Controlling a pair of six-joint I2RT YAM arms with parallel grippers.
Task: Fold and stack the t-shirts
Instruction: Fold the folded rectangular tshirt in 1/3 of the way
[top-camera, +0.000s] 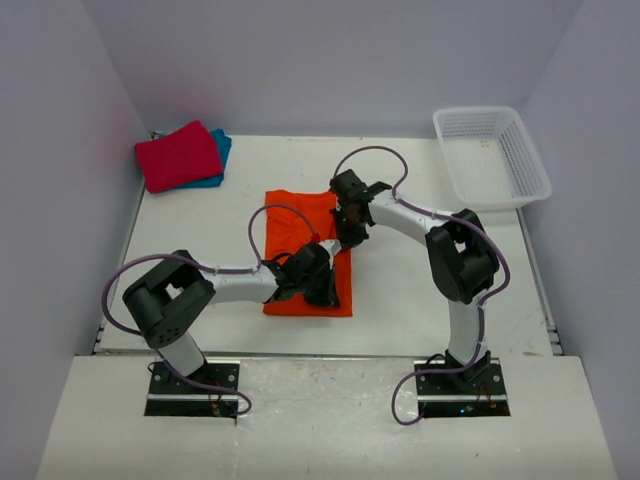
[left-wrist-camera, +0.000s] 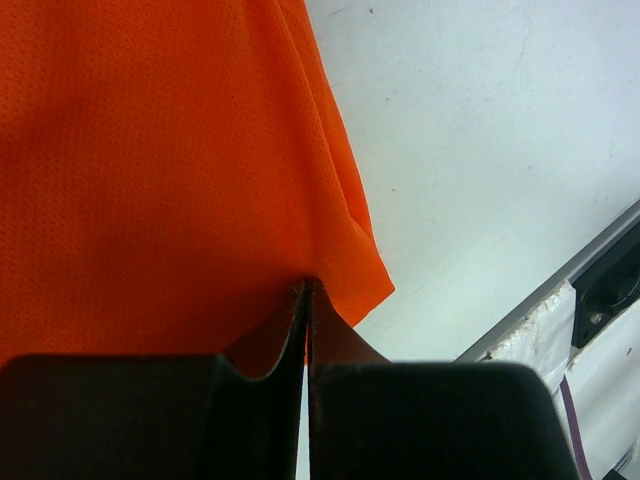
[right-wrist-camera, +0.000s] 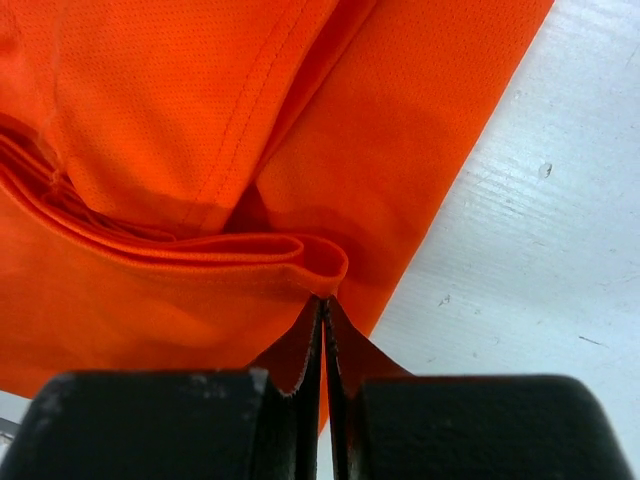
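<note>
One orange t-shirt (top-camera: 297, 222) lay on the surface (top-camera: 420, 290). I had my left hand (left-wrist-camera: 307, 288) pinching its near right corner, my right hand (right-wrist-camera: 323, 300) pinching a fold farther back.

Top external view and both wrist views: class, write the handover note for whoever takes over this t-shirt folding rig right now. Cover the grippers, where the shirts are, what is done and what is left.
Left gripper: shut on the orange t-shirt, at its near right corner.
Right gripper: shut on the same shirt's right edge, farther back.
Shirts: the orange one lies mid-table, apparently partly folded. The red t-shirt is folded and lies on the teal t-shirt at the far left corner.
Done: red and teal stacked.
Left: finish folding the orange one and add it to that stack.
</note>
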